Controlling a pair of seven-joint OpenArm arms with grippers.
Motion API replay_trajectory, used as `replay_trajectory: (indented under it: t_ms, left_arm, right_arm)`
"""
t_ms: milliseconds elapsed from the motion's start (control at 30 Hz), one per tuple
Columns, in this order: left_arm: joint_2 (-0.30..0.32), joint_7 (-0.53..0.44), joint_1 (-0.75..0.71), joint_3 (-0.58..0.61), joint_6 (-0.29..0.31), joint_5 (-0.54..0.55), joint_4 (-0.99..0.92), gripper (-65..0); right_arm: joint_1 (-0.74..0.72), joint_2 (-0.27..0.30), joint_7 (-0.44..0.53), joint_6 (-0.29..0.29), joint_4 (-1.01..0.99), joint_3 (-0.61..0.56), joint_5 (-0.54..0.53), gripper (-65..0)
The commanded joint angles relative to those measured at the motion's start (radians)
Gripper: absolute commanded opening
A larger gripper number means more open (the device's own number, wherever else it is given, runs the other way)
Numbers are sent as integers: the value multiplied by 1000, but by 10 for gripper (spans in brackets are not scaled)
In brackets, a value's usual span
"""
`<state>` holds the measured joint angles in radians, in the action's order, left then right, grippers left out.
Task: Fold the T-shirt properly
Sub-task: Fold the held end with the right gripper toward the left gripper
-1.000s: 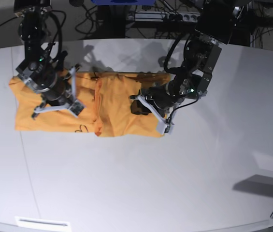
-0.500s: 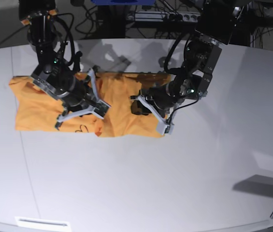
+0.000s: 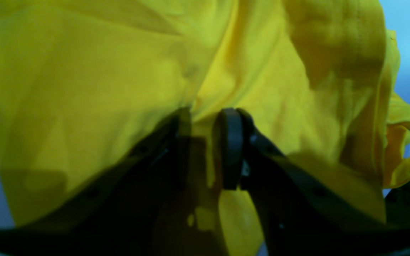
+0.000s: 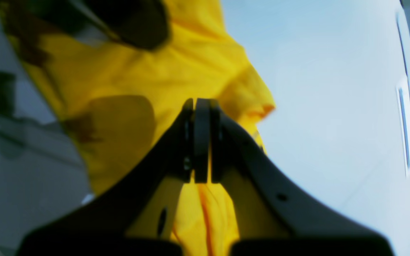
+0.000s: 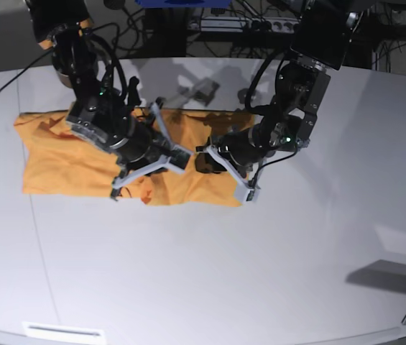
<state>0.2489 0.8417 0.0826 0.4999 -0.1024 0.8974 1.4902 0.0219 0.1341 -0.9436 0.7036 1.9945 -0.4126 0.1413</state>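
The left gripper (image 3: 205, 149) is clenched on a fold of the T-shirt (image 3: 94, 81): in the left wrist view its two dark fingers (image 3: 230, 149) stand a little apart with a ridge of yellow cloth pinched up between them, and the fabric drapes over both sides of the claw. In the base view this gripper (image 5: 225, 167) sits low at the T-shirt's right end, its arm reaching in from the far side of the table (image 5: 210, 273).

The right gripper (image 4: 201, 140) is pressed fully closed. In the right wrist view its tips meet with no gap, and the T-shirt lies on the table below them, so it seems to be empty, though the blur keeps me from being sure. Seen from the base camera, this gripper (image 5: 161, 159) is over the middle of the T-shirt, close to the left gripper but apart from it.

The T-shirt (image 5: 55, 154) lies spread as a wide orange-yellow band on the white table, toward the table's far-left part, wrinkled and bunched where the left claw meets it, flatter at its left end. Cables and dark equipment (image 5: 246, 25) sit beyond the table's far edge.
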Motion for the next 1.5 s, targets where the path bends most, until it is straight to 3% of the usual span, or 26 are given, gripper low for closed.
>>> replay_trajectory:
  t_ms: [0,533,900,1000,1233,1300,1467]
  left_arm:
    - [20,86,-17,3,-93,-131,-47,-477]
    - [22,86,-24,3,-92,-131,-40,-477]
    - [23,86,-28,4,-92,-131,-40,-477]
    - [23,86,-28,4,-92,-131,-40,-477]
    - [23,86,-28,4,-92,-131,-40,-477]
    - [25,86,-28,4,-92,-131,-40,-477]
    - [25,86,-27,4,-92,-131,-40,-477]
  right_arm:
    - [-13,0,11,-5,21,-4,2,-649]
    - [43,5,15,-5,-27,-6,2,-649]
    - [37,0,24,-5,-255,117,1,-649]
    - [42,0,65,-5,-327,140,1,-649]
    - [43,8,25,-5,-194,140,4,-649]
    - [33,8,-10,-5,-136,140,47,-649]
    - [8,0,-35,-5,-74,139,284,-649]
